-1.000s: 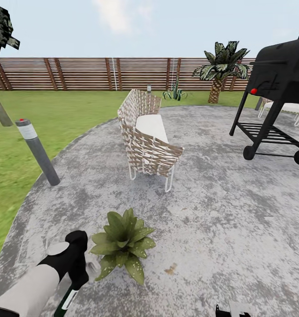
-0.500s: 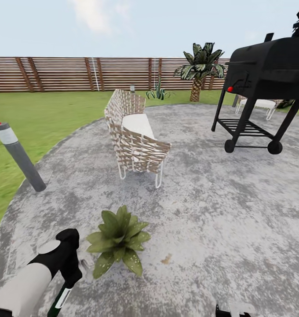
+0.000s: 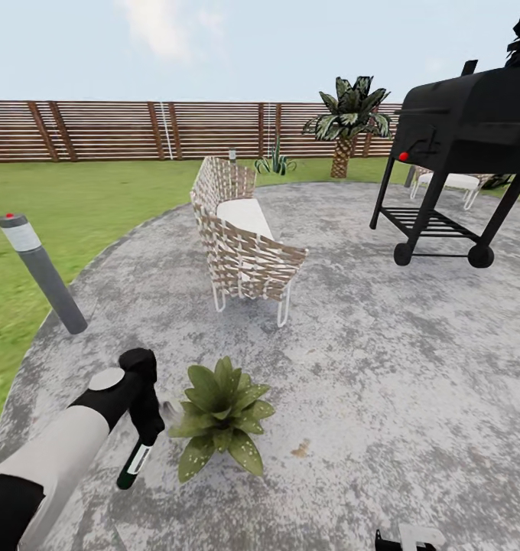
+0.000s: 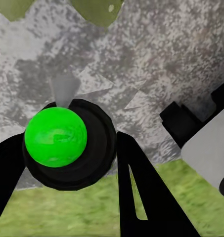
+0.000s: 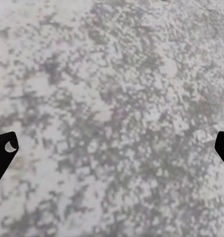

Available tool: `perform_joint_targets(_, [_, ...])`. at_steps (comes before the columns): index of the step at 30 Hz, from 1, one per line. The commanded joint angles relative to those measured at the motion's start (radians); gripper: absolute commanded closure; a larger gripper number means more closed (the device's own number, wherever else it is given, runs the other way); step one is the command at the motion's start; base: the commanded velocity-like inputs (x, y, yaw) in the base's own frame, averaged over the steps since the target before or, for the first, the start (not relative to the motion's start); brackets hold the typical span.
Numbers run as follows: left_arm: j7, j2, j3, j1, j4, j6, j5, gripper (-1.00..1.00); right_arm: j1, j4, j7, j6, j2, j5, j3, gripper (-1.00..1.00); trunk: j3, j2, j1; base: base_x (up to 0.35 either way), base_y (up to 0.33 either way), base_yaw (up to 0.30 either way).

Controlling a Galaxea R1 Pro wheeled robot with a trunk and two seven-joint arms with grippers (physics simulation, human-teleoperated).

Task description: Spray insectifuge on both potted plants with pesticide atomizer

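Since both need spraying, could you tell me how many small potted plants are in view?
1: the potted plant on the stone patio, beside the atomizer held in the left gripper. Another may be out of view.

Pretty much all you get here is the stone patio (image 5: 112,113), mottled grey with lighter and darker speckles all over. The right gripper (image 5: 112,148) pokes in as two black fingertips (image 5: 2,150) at opposite edges of the shot, spread wide apart with just bare paving between them.
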Motion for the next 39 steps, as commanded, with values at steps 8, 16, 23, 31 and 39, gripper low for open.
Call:
perform_joint_targets(8, [-0.009,-0.007,-0.026,-0.052,0.013,0.009,-0.008,1.0,-0.001,0.001,-0.003,-0.004,0.001,0.01,-0.007,-1.0,-0.001,0.0,0.0,0.0,0.0,-0.084])
perform_joint_targets(16, [-0.009,0.003,-0.029,-0.04,0.017,0.008,-0.01,1.0,-0.001,0.001,-0.003,-0.004,0.001,0.01,-0.007,-1.0,-0.001,0.0,0.0,-0.158,0.159,-0.265])
perform_joint_targets(23, [-0.009,-0.002,-0.029,-0.04,0.017,0.01,-0.009,1.0,-0.001,0.001,-0.004,-0.004,0.003,0.009,-0.007,-1.0,-0.001,0.0,0.0,-0.092,0.303,-0.109])
perform_joint_targets(31, [-0.009,-0.004,-0.031,-0.038,0.017,0.011,-0.027,1.0,-0.001,0.001,-0.004,-0.004,0.002,0.009,-0.007,-1.0,-0.001,0.0,0.0,0.108,0.292,-0.106])
perform_joint_targets(39, [-0.009,0.002,-0.033,0.048,0.016,0.018,-0.073,1.0,-0.001,0.0,-0.004,-0.004,0.002,0.009,-0.007,-1.0,-0.001,0.0,0.0,0.02,0.015,-0.25])
